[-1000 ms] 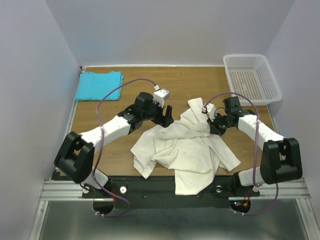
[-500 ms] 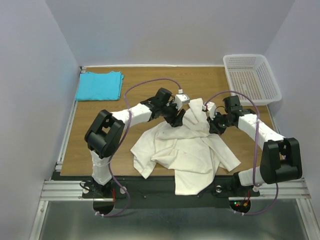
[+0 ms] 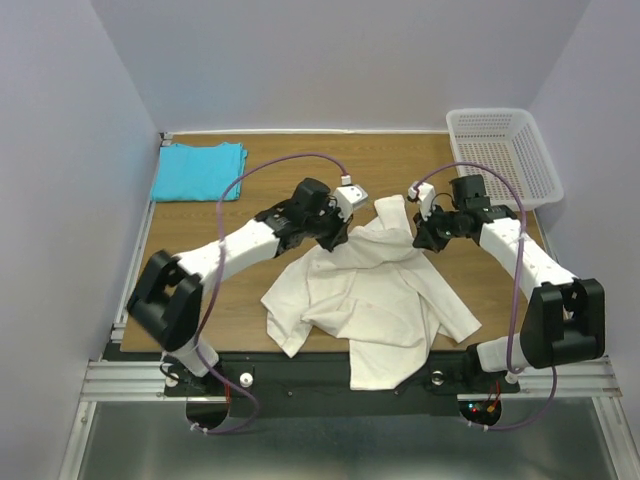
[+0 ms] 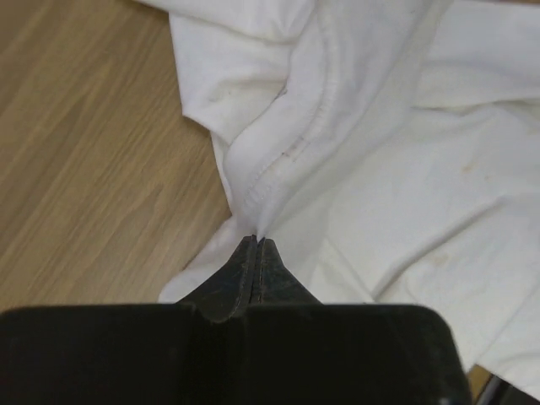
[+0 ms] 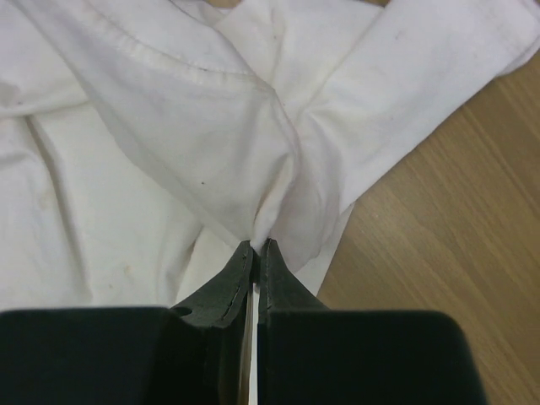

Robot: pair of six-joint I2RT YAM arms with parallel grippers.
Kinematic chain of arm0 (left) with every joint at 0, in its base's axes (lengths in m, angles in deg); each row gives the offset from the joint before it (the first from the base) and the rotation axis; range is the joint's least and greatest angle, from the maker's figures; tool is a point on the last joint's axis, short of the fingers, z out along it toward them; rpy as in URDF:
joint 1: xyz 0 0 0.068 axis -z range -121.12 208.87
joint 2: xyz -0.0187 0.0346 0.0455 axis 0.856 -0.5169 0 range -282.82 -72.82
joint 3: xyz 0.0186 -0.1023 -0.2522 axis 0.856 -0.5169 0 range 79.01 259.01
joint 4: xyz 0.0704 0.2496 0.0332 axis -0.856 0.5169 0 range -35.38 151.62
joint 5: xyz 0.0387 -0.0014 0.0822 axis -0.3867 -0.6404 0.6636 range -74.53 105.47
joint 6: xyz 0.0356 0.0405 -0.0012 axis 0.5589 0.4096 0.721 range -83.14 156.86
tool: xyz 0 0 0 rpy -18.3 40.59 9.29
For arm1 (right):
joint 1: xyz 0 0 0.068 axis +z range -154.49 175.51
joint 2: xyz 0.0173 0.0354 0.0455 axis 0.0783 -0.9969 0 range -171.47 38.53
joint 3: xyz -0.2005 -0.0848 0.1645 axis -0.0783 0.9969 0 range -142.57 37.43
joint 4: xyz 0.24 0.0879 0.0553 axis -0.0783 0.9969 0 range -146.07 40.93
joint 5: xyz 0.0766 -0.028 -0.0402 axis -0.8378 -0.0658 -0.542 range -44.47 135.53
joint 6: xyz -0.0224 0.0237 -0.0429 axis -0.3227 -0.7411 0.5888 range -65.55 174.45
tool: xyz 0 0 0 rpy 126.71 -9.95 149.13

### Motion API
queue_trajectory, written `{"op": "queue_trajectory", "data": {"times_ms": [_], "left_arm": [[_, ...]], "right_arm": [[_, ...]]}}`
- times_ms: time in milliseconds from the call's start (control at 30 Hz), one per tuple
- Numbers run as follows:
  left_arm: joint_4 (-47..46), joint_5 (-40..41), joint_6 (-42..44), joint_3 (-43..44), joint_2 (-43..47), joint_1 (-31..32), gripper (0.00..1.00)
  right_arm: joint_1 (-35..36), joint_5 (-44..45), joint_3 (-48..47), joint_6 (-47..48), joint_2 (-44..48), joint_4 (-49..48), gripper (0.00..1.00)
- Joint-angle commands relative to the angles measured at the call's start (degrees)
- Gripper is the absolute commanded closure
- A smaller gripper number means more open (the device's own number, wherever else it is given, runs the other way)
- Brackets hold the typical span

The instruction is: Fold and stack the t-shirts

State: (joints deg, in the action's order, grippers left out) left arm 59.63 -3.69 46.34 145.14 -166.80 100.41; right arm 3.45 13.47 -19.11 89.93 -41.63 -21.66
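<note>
Top external view, left to right: the turquoise t-shirt (image 3: 200, 171) lies folded in the table's (image 3: 250, 300) far left corner. It is well apart from the cream-white t-shirt (image 3: 370, 300), which sprawls crumpled at the near middle with the left gripper (image 3: 338, 236) at its far left edge and the right gripper (image 3: 420, 238) at its far right edge. Only the left wrist view shows the left jaws pressed together on a pinched ridge of stitched seam, and only the right wrist view shows the right jaws likewise clamped on a bunched fold.

Wooden table (image 3: 400, 165): cream shirt (image 3: 375, 300) centre, turquoise shirt (image 3: 200, 170) far-left, mesh basket (image 3: 505, 160) far-right.
</note>
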Motion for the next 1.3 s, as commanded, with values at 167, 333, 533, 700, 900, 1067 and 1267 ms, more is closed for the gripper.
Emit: {"op": "queue_trajectory", "data": {"times_ms": [167, 333, 533, 700, 900, 1067, 1267], "left_arm": [[-4.0, -9.9, -15.1, -16.7, 17.3, 9.7, 1.00], [-3.7, -12.8, -21.5, -20.9, 15.8, 15.5, 0.91], [2.1, -8.5, -21.7, -18.2, 17.6, 18.2, 0.49], [5.4, 4.3, -17.6, -16.2, 25.5, 18.2, 0.36], [1.5, 7.7, -13.4, -17.1, 25.5, 18.1, 0.29], [-4.2, 1.4, -14.1, -14.6, 15.9, 18.2, 0.29], [-7.7, 0.7, -14.0, -11.4, 9.2, 18.8, 0.29]], "right_arm": [[0.2, -5.1, 3.4, 9.3, 6.8, 4.9, 0.99], [0.2, -5.6, 5.4, 16.7, 6.9, 11.0, 0.96], [0.3, -1.4, 5.5, 21.6, 6.8, 16.5, 0.75], [0.3, -0.2, 7.4, 22.3, 11.5, 16.8, 0.54], [0.3, -3.2, 8.5, 22.6, 14.3, 17.2, 0.37], [0.4, -13.5, 6.5, 22.5, 9.7, 17.4, 0.32], [0.2, -11.7, 3.3, 19.5, 4.2, 15.9, 0.30]]}}
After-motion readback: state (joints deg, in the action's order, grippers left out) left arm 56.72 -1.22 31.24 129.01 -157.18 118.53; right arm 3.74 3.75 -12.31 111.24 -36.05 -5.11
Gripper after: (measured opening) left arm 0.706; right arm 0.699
